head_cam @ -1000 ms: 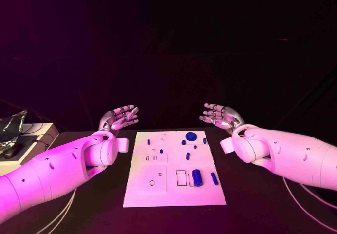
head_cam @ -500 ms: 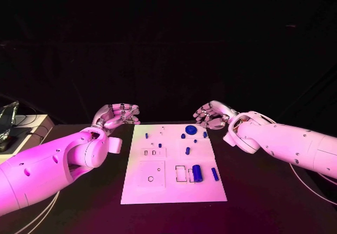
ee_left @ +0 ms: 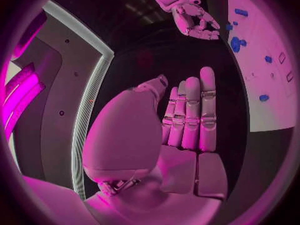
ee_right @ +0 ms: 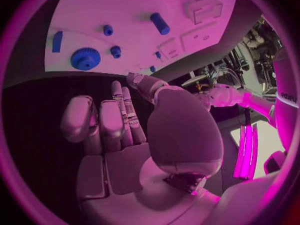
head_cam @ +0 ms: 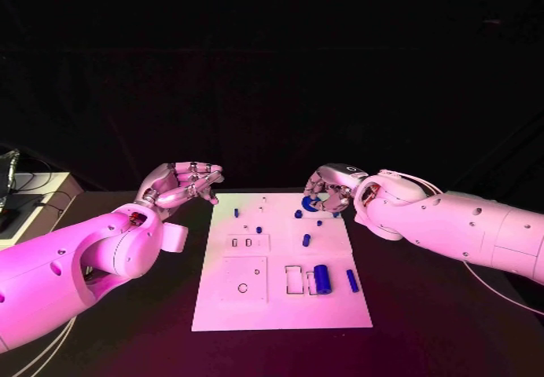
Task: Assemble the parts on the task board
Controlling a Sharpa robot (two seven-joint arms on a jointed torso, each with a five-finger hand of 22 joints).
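The white task board (head_cam: 272,302) lies in the middle of the black table. A blue gear (head_cam: 307,203) sits at its far edge, with small blue pegs (head_cam: 259,230) and a short blue pin (head_cam: 306,239) nearer. A thick blue cylinder (head_cam: 321,279) and a blue bar (head_cam: 351,280) lie at the near right. My right hand (head_cam: 330,187) hovers just above and behind the gear with fingers curled, holding nothing. In the right wrist view the gear (ee_right: 85,59) lies apart from the fingers (ee_right: 119,110). My left hand (head_cam: 179,184) hangs beyond the board's far left corner, empty, its fingers (ee_left: 190,110) partly curled.
A pale box (head_cam: 40,192) with cables stands at the table's left edge. Bare black table (head_cam: 431,314) lies on both sides of the board. The board has several rectangular slots (head_cam: 294,280) and a round hole (head_cam: 243,288) in its near half.
The right hand has come down, and both hands have moved in toward the board's far edge and curled their fingers. The right hand has reached the gear. The camera has shifted too.
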